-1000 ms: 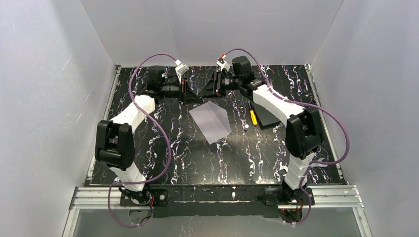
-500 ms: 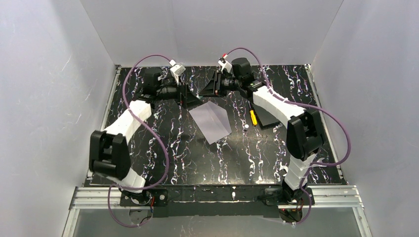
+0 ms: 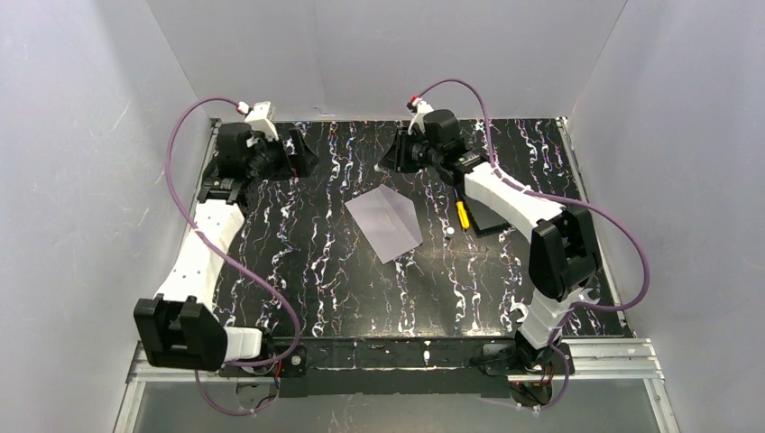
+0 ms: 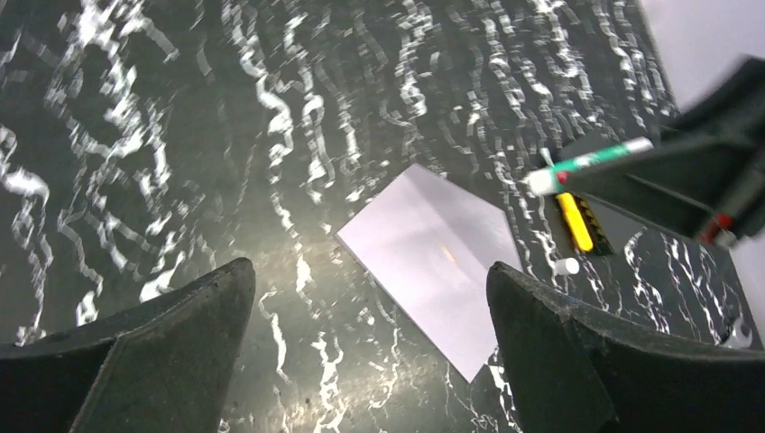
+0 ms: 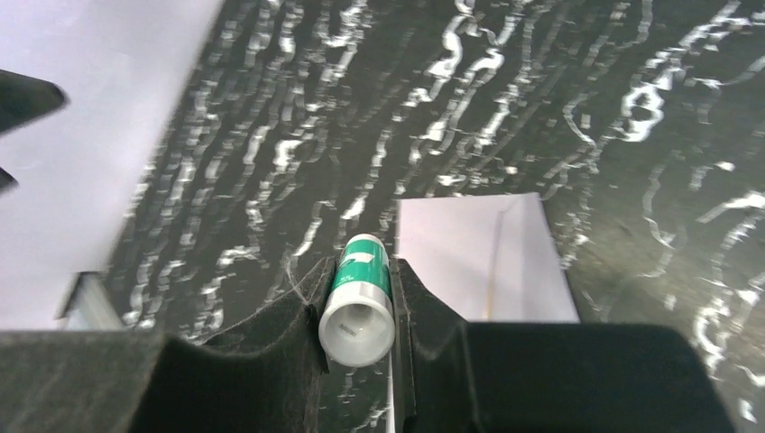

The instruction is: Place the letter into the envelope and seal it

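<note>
The pale lavender-white envelope (image 3: 385,223) lies flat mid-table, also seen in the left wrist view (image 4: 433,262) and the right wrist view (image 5: 483,257). A thin orange line shows along its crease. The letter is hidden. My left gripper (image 3: 305,158) hovers at the far left back corner, well away from the envelope. It is open, with nothing between its fingers (image 4: 368,271). My right gripper (image 3: 394,155) hangs above the table behind the envelope, shut on a green-and-white glue stick (image 5: 361,289) whose open end faces the camera.
To the right of the envelope lie a yellow-handled tool (image 3: 462,214), a flat black box (image 3: 492,216) and a small white cap (image 3: 448,232). White walls enclose the black marbled table (image 3: 361,280) on three sides.
My left gripper opened and its arm swung from beside the right gripper to the far left back corner. The right gripper shifted slightly, still holding the glue stick. The envelope stayed put.
</note>
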{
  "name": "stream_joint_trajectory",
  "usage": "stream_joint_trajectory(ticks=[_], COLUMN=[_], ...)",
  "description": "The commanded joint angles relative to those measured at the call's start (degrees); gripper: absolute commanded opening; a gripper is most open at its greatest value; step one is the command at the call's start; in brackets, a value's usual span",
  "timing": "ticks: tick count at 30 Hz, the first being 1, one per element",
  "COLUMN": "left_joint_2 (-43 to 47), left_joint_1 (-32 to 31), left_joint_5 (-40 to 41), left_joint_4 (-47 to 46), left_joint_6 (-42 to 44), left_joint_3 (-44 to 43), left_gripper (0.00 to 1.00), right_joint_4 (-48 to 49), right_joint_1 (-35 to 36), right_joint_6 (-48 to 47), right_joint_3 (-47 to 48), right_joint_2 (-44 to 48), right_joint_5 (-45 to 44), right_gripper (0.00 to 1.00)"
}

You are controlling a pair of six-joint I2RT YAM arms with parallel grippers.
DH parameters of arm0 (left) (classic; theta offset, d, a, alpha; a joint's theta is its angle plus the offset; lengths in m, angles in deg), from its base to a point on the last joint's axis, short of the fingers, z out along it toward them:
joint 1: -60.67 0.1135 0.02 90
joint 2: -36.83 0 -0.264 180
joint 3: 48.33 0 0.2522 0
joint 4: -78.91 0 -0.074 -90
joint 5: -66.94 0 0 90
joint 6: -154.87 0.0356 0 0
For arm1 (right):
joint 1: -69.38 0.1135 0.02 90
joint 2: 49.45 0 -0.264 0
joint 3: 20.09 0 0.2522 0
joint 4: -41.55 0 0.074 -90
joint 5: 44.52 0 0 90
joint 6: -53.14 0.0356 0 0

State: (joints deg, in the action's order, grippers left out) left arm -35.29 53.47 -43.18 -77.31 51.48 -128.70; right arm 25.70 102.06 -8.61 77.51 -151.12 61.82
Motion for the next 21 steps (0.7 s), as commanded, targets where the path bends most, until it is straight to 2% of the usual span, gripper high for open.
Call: stream_joint_trajectory(ticks=[1,4,7,9,14,16,17,21], left_joint_2=[-4.1,-8.8,-17.5,-23.4,-34.8,-40.8,-43.0,-47.8], left_joint_1=[3.1,3.0,1.1,-1.1,-3.8,-4.1,-4.4,-5.5], left_joint_5=[-0.1,-7.8,-15.7,-17.5,-17.0,-18.5,-19.2,-22.8], left_joint_4=[12.4,10.4,5.2,5.1,4.9,4.4,3.8,-1.6], left_joint_6=[-5.5,-16.5,-24.8,-26.0,-26.6,-28.7,-29.3,-33.2], left_joint_3=[-3.0,-2.3,-1.1,-2.9,-11.2,-15.7,-17.4,-21.0], left_gripper=[0.98,0.85,0.66,0.60,0.56,0.49,0.42,0.27], right_joint_4=[-9.9,-17.8,-17.4,-17.7,-17.0,-18.5,-18.3,-15.9], right_joint_1=[3.6,5.9,8.1,8.4,10.0,10.4,10.6,11.6], right_joint_6=[-10.8,-11.9,-10.9,-8.9,-10.1,-11.4,-12.0,-12.6], right_joint_3=[3.4,4.9,0.1,-1.5,-0.8,1.7,2.4,3.4], right_joint_2=[0.1,-2.3,-2.4,-3.3,-7.9,-10.5,-11.4,-13.4], right_joint_5=[-13.6,-17.8,-20.7,-19.6,-20.5,-22.4,-24.2,-28.4], right_gripper=[0.01,0.01,0.01,0.01,0.01,0.01,0.01,0.01])
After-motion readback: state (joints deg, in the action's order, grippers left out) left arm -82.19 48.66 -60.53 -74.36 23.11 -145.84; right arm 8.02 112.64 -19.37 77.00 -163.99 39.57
